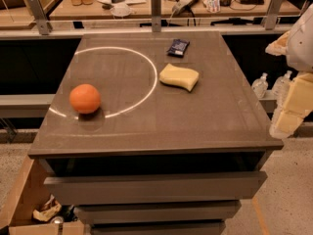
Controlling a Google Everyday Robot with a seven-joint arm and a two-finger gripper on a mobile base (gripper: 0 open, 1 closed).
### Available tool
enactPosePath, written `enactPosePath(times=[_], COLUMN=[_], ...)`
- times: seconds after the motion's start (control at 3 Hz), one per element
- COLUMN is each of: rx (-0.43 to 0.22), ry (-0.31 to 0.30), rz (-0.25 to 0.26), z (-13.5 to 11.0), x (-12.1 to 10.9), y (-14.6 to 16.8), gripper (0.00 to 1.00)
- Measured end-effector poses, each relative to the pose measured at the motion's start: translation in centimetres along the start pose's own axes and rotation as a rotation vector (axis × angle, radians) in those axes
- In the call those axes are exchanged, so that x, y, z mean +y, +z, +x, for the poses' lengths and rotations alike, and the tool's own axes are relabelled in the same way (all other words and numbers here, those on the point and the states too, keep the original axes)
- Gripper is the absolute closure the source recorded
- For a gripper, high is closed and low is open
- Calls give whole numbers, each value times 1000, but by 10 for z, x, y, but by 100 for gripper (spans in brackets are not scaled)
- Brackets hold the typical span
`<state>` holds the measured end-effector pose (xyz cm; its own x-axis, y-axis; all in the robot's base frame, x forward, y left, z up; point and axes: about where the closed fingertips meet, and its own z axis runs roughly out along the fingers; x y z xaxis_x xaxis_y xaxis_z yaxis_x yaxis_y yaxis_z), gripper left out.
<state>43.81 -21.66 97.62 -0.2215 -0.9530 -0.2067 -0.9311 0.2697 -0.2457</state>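
Sponge, yellow and a little curled, lies flat on the grey countertop just right of the frame's centre. Of the 3 items up there, it is the one closest to the gripper. The gripper hangs at the right edge of the frame, beyond the counter's right rim and about level with the sponge. It sits at the end of a cream-coloured arm that comes down from the upper right. It is well apart from the sponge and touches nothing I can see, and I see nothing carried in it. Whether it is open or closed I cannot tell.

Above the sponge, toward the top of the frame, lies a dark blue snack packet. Over at the left sits an orange, resting on a thin white arc of light that curves across the surface. All 3 things rest on the counter, apart from one another.

To my eye the handling is at its very start. Nothing is lifted or gripped, so approach, contact and grasp are all undone.

Drawer fronts step down below the counter, and a cluttered desk runs along the top of the frame.
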Motion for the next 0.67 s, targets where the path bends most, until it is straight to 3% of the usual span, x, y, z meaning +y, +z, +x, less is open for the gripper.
enactPosePath(times=[0.33, 0.67], rx=[0, -93], ry=[0, 40], rz=[0, -5], z=[0, -5], x=[0, 3], y=[0, 2], gripper=[0, 0])
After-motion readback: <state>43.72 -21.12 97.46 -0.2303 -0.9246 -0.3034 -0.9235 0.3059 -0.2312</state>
